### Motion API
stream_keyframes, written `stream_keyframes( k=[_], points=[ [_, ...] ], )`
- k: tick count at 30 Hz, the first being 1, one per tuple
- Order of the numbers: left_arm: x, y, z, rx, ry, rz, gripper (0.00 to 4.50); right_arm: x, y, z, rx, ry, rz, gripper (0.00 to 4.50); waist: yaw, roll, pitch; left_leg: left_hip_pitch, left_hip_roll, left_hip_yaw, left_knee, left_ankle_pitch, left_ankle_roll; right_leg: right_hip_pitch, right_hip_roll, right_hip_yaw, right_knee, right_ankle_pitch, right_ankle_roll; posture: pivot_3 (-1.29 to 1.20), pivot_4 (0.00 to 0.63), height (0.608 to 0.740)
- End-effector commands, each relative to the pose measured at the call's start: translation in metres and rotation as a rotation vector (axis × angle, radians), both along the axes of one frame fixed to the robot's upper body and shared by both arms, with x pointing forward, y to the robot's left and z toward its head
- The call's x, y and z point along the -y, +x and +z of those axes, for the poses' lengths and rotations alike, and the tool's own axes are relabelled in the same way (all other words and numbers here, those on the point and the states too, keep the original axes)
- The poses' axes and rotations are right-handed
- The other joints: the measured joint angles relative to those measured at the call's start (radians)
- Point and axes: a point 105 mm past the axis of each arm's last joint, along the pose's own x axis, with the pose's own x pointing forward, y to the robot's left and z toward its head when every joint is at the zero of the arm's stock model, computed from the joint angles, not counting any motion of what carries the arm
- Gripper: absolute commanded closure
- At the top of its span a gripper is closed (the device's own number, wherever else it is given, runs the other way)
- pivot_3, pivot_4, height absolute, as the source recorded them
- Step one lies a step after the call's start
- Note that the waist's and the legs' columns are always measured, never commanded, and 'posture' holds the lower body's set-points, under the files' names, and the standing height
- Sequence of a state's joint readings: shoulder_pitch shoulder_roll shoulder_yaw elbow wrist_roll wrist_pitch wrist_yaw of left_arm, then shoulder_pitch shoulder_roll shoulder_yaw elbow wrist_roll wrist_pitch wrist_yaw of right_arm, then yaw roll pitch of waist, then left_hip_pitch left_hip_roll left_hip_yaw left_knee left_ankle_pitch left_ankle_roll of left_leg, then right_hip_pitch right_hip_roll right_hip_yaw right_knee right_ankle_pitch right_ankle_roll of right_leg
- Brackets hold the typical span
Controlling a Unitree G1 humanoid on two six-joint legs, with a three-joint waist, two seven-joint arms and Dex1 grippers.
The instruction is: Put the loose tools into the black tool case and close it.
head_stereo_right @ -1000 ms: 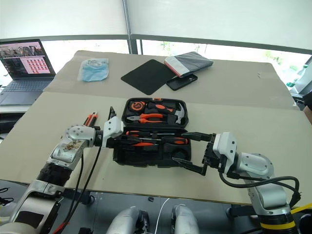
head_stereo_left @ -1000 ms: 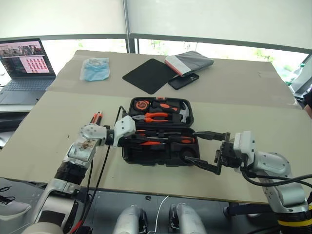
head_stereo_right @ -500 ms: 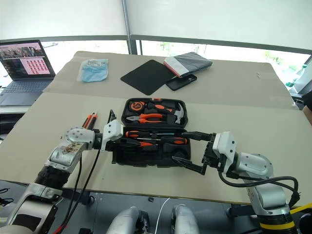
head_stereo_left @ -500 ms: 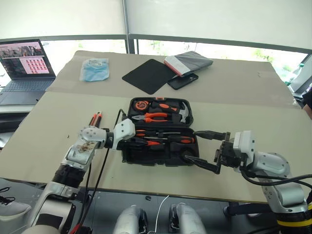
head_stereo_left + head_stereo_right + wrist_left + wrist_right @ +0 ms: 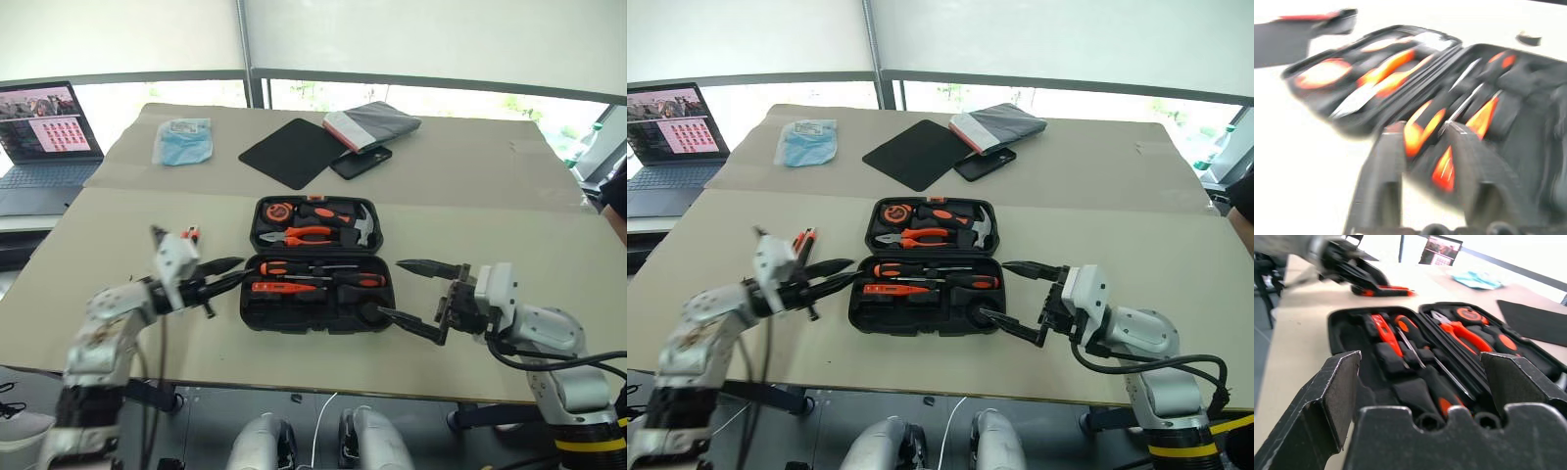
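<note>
Both arms wear silver-grey metal shells with black joints and black cables along them. Each gripper, left gripper (image 5: 223, 276) and right gripper (image 5: 411, 292), carries 2 long black tapered fingers.

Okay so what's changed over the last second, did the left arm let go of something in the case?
The left gripper has pulled out of the black tool case toward the robot's left, and its fingers have parted, holding nothing. The screwdrivers lie in the near half of the case. The right gripper stayed wide open at the case's right end, and the utility knife still lies on the table.
</note>
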State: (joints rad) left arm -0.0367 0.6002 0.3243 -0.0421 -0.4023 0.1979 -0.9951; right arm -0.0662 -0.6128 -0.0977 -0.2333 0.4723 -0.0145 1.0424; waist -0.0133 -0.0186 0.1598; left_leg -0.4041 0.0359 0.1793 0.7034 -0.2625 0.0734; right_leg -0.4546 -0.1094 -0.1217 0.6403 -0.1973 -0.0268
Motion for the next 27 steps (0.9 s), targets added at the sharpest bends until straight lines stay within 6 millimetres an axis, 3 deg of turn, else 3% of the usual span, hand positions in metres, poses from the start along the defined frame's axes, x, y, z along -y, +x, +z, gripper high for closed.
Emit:
stream_keyframes(
  k=[1,5,8,10,15,20,27],
  points=[
    [-0.048,-0.023,0.01,0.072,-0.024,0.238,1.35,-0.001,-0.009,0.006,0.077,0.018,0.076,0.0,0.001,0.0,0.0,0.0,0.0,0.0,0.0,0.0,0.0,0.0,0.0,0.0,0.0,0.0,0.0,0.0,0.15,0.74],
    [-0.101,-0.064,-0.009,0.041,-0.013,0.516,0.02,-0.003,-0.014,0.003,0.033,0.062,0.115,0.0,0.01,0.0,0.0,0.0,0.0,-0.001,0.0,-0.006,-0.006,0.0,-0.003,-0.001,-0.002,0.0,0.0,0.0,0.15,0.74],
    [-0.127,-0.088,-0.016,0.032,-0.029,0.681,0.02,-0.004,-0.015,0.012,0.038,0.144,0.116,0.0,0.018,0.0,0.0,0.0,0.0,-0.001,0.0,-0.008,-0.004,-0.001,-0.003,-0.003,-0.005,0.0,0.0,0.0,0.15,0.74],
    [-0.132,-0.093,-0.016,0.031,-0.054,0.734,0.02,-0.004,-0.017,0.014,0.058,0.161,0.118,0.0,0.023,0.0,0.0,0.0,0.0,-0.002,-0.001,-0.01,-0.003,-0.001,-0.003,-0.004,-0.008,-0.001,-0.001,0.0,0.15,0.74],
    [-0.111,-0.064,-0.001,0.02,-0.117,0.688,0.02,-0.009,-0.018,0.013,0.069,0.163,0.124,0.0,0.036,-0.001,0.0,-0.001,0.0,-0.003,-0.001,-0.011,-0.002,0.0,-0.003,-0.004,-0.01,-0.001,-0.001,0.0,0.15,0.74],
    [-0.081,-0.008,0.025,-0.033,-0.202,0.667,0.02,-0.018,-0.015,0.026,0.072,0.214,0.148,0.0,0.036,-0.001,0.0,-0.001,-0.001,-0.003,-0.001,-0.008,-0.007,0.004,-0.002,-0.004,-0.009,0.001,0.002,0.0,0.15,0.74],
    [-0.051,0.044,0.021,-0.199,-0.127,0.692,0.02,-0.026,-0.011,0.03,0.062,0.23,0.161,0.0,0.018,-0.002,-0.001,0.003,-0.001,-0.002,-0.004,-0.006,-0.008,0.009,0.003,-0.004,-0.009,0.003,0.0,0.0,0.15,0.74]
  ],
)
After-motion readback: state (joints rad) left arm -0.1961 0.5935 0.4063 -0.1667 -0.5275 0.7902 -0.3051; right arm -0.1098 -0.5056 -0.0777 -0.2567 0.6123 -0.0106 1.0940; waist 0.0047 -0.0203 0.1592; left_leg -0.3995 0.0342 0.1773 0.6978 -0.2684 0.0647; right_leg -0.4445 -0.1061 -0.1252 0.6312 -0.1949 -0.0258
